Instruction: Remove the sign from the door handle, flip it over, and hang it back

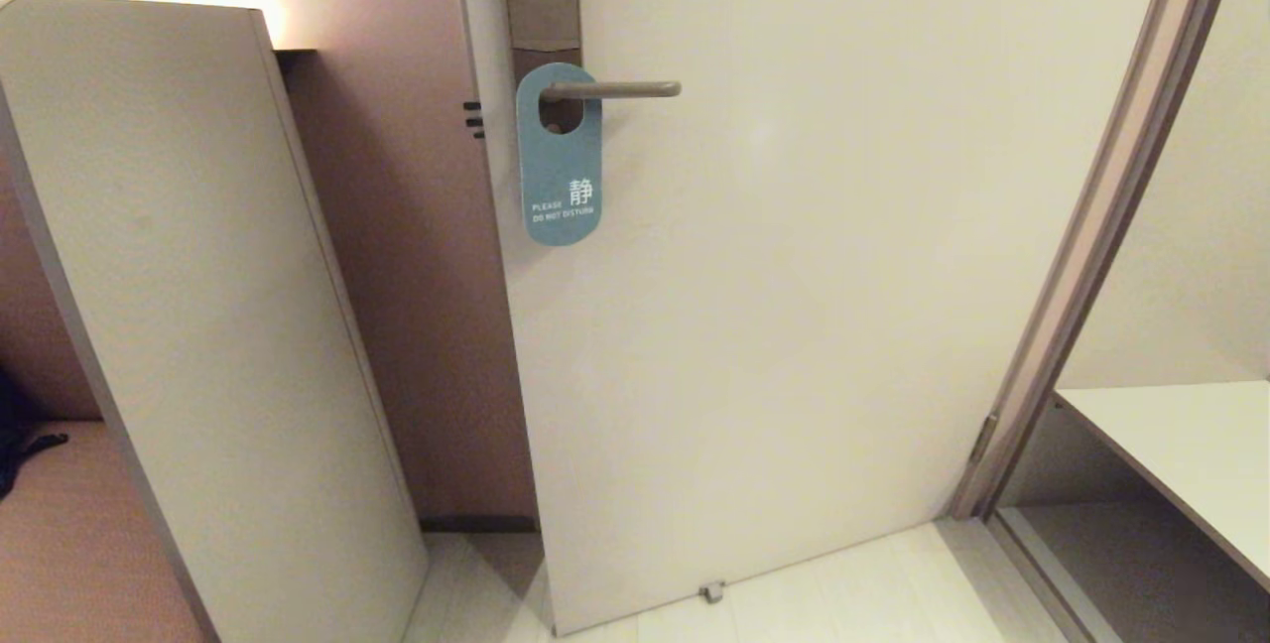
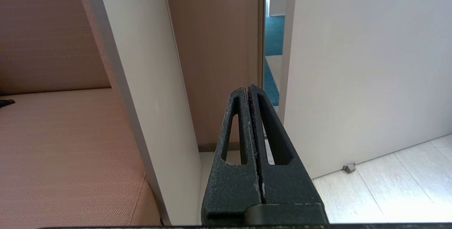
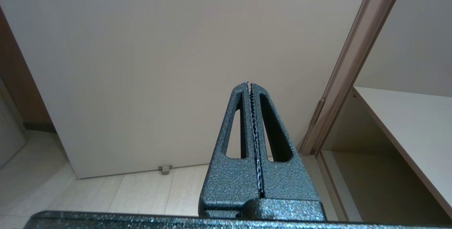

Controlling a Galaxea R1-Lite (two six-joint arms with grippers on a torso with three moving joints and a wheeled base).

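Currently the blue sign hangs on the door handle, flat against the door, "PLEASE DO NOT DISTURB" side facing out, its hole looped over the lever near the latch edge. Left gripper sits low, fingers pressed together, pointing at the gap between the door's edge and the brown wall. Right gripper also low, fingers together, facing the door's lower part near the doorstop. Neither arm shows in the head view.
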